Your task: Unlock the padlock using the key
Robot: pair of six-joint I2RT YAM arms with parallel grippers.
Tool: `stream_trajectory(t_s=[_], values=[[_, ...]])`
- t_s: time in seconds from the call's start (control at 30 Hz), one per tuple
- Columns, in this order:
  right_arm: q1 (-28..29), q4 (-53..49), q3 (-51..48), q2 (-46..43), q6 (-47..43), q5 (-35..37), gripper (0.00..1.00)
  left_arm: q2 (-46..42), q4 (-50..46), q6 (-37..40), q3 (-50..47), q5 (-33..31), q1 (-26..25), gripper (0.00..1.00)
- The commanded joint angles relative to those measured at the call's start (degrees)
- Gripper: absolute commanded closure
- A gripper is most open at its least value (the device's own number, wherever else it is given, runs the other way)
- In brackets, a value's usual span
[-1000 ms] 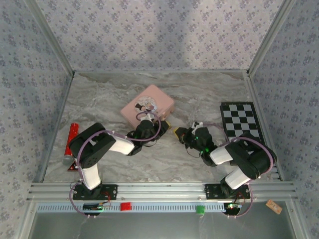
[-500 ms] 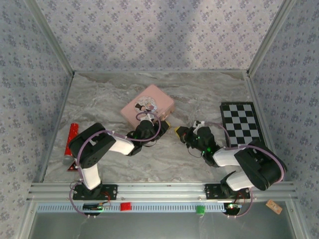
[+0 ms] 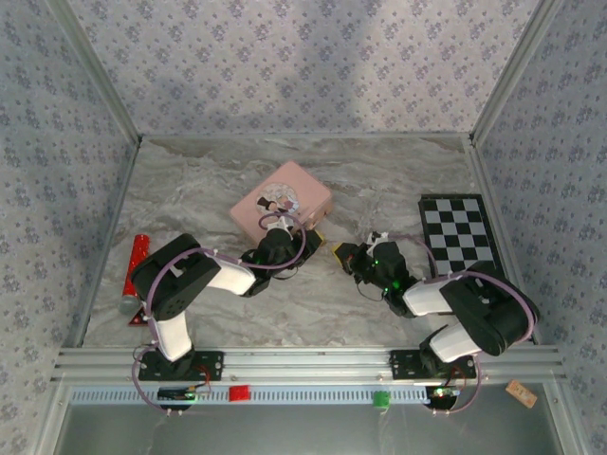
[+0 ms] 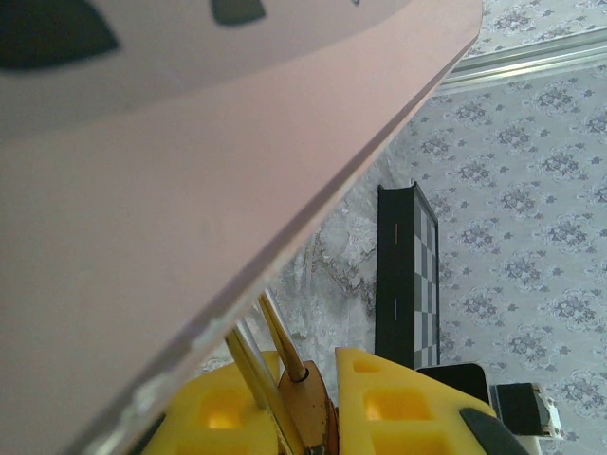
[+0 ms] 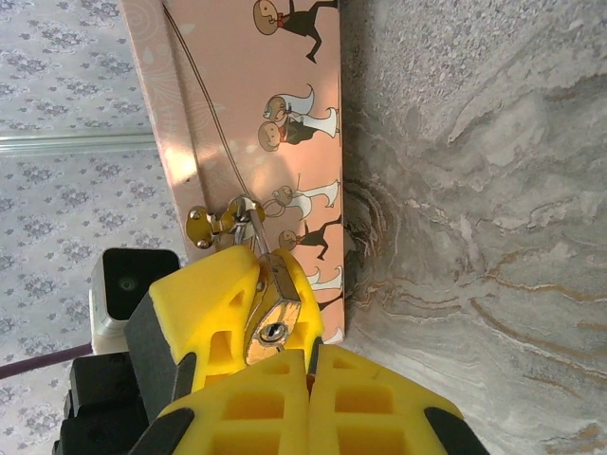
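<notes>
Padlock [image 5: 273,318] is at the near right corner of the pink tin [image 3: 282,201], hanging off the tin's brass hasp [image 5: 211,224]. Left gripper [image 4: 308,379] is clamped on it. Left wrist view has the brass body wedged between both yellow fingers [image 4: 403,408], with the shackle [image 4: 245,355] running up under the tin's edge.

Keyhole end [image 5: 273,333] faces the right wrist cam and sits just above the right gripper [image 5: 308,365], very close to its tips. Right fingers [image 5: 379,398] are pressed together, no visible gap. Can't tell if the key is pinched in there, nothing readable at the tips.

From the top cam, both arms reach in toward the same spot on the marble table [image 3: 190,190], grippers near each other just right of the tin's near corner. Tin sits flat, rotated diamond-wise.

Checkerboard [image 3: 460,232] is off to the right, well apart from the tin. Red tube [image 3: 136,265] lies at the left edge of the table.
</notes>
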Motion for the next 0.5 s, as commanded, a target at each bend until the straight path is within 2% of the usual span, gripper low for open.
stream_trajectory(t_s=[0.0,0.47], values=[[-0.18,1.31,0.83,0.72,-0.13,0.72,1.00,-0.67,3.18,-6.97,0.58,7.25,-0.42,1.00],[0.05,3.04,0.69,1.25,0.74,0.48,1.00,-0.15,3.37,-6.75,0.71,7.38,-0.95,1.00]])
